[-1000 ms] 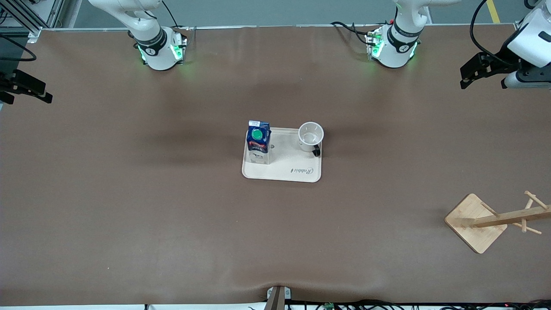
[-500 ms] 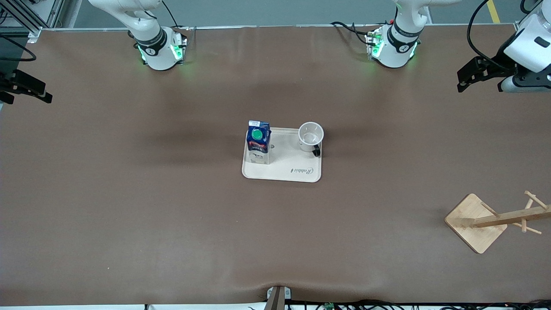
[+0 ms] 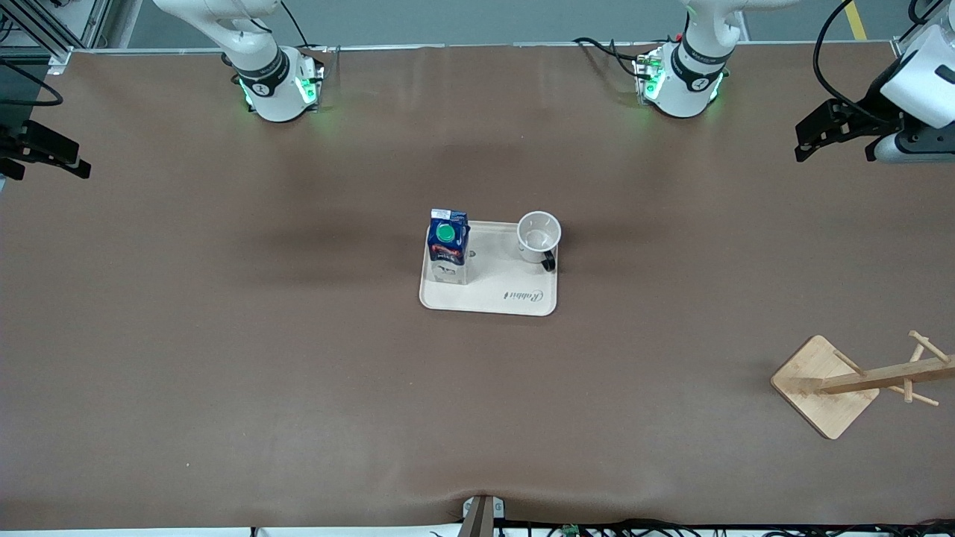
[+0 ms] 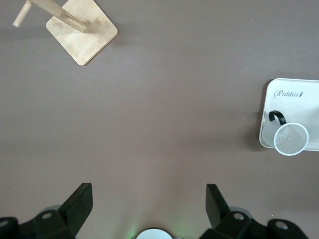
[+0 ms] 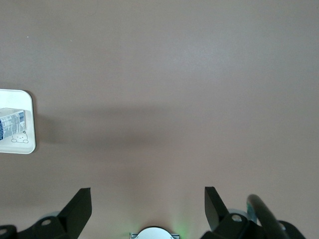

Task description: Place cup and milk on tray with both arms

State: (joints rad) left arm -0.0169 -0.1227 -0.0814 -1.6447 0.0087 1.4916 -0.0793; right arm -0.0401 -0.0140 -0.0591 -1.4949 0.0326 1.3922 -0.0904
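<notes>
right pincer (image 3: 45, 155) raised over the desk (image 3: 224, 358) edge at the right arm's end, fingers (image 5: 75, 211) spread wide, nothing between them, waiting

milk (image 3: 448, 245) upright on the tray (image 3: 489, 302), in the corner toward the right arm's end, green cap up, beige lower part resting on the cream surface; only a sliver of carton (image 5: 11, 124) caught in the right wrist view, with the tray rim (image 5: 31, 122) around it

tray flat near the middle of the desk, "rabbit" lettering along the edge nearer the front camera

cup (image 3: 539, 237) upright on the tray, in the corner toward the left arm's end, mouth open upward, black handle turned toward the front camera; cup (image 4: 290, 139) and tray (image 4: 286, 92) also seen from the left wrist, handle near the lettering

milk and cup apart, bare tray between them

wooden rack (image 3: 824, 386) standing toward the left arm's end, nearer the front camera than the tray, well apart from it; same rack (image 4: 82, 31) in the left wrist view

left pincer (image 3: 821, 133) up over the desk edge at the left arm's end, fingers (image 4: 79, 204) wide apart, empty
</notes>
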